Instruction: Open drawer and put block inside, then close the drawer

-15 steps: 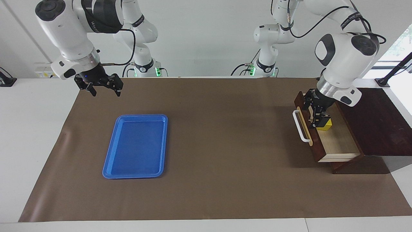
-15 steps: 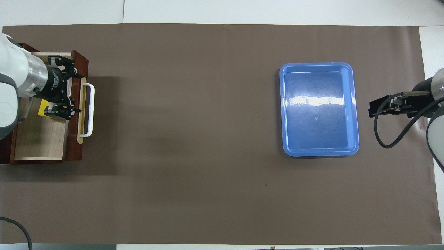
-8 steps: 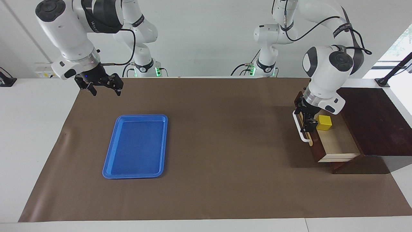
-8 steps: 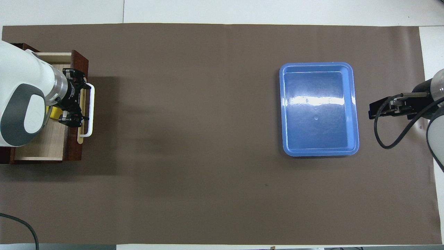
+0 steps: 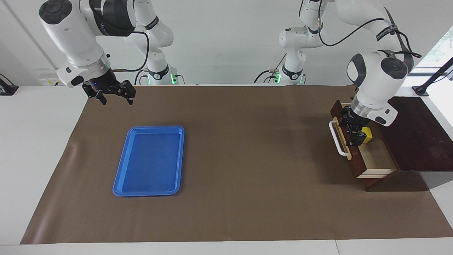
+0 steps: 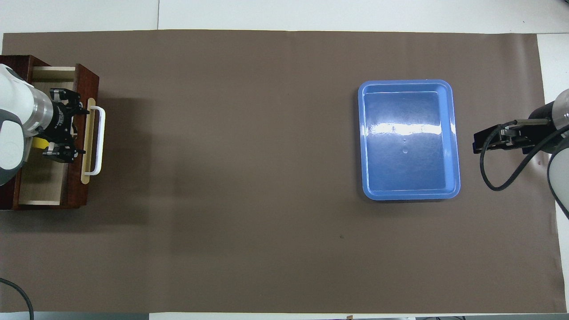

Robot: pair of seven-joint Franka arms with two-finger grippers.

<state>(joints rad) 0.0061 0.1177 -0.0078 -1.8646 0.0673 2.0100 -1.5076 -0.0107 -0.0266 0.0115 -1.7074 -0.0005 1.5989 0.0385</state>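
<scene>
The dark reddish-brown drawer (image 5: pixel 376 173) stands partly open at the left arm's end of the table, with its white bar handle (image 5: pixel 338 140) toward the table's middle. It also shows in the overhead view (image 6: pixel 86 75). The small yellow block (image 5: pixel 368 134) lies on the pale floor inside it and shows in the overhead view (image 6: pixel 39 143) half hidden by the wrist. My left gripper (image 5: pixel 354 131) is open and low over the drawer's front panel, just inside it, beside the block (image 6: pixel 73 129). My right gripper (image 5: pixel 114 98) is open and empty, and waits raised over the mat's edge at the right arm's end.
A flat blue tray (image 5: pixel 150 161) lies on the brown mat toward the right arm's end, also in the overhead view (image 6: pixel 409 140). The dark wooden cabinet (image 5: pixel 414 134) holding the drawer stands at the left arm's end of the table.
The left gripper stayed open, and the block still lies in the drawer. The gripper moved to the drawer's front, and the drawer has slid partway into the cabinet. The right arm stayed still.
</scene>
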